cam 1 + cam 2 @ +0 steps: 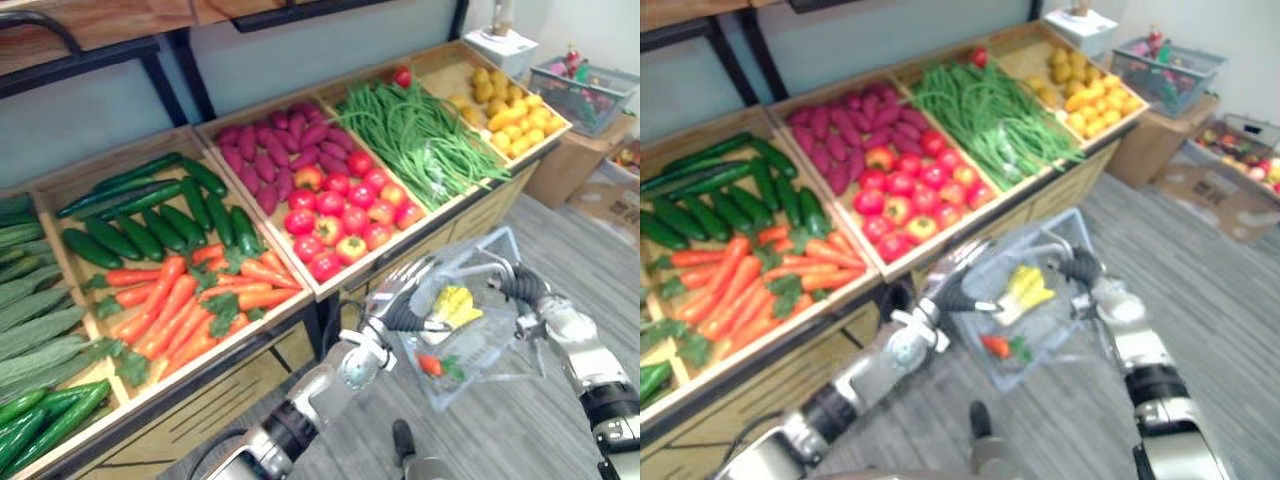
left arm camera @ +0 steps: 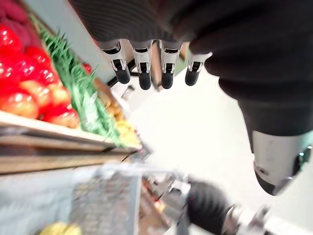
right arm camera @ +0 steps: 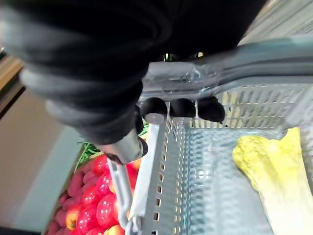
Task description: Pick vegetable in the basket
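Right wrist view: right hand point(image 3: 182, 107) curls round the basket point(image 3: 166, 171) handle; its own thumb and palm partly block the view.

Head stereo pair: set high, facing down and forward over stand point(image 1: 200, 400) and basket point(image 1: 485, 345), with near-identical coverage. Left wrist camera: very close, along left hand point(image 2: 144, 73), facing tomatoes point(image 1: 335, 215). Right wrist camera: very close, on right hand point(image 3: 183, 107) at basket rim. Tomatoes common to all views.
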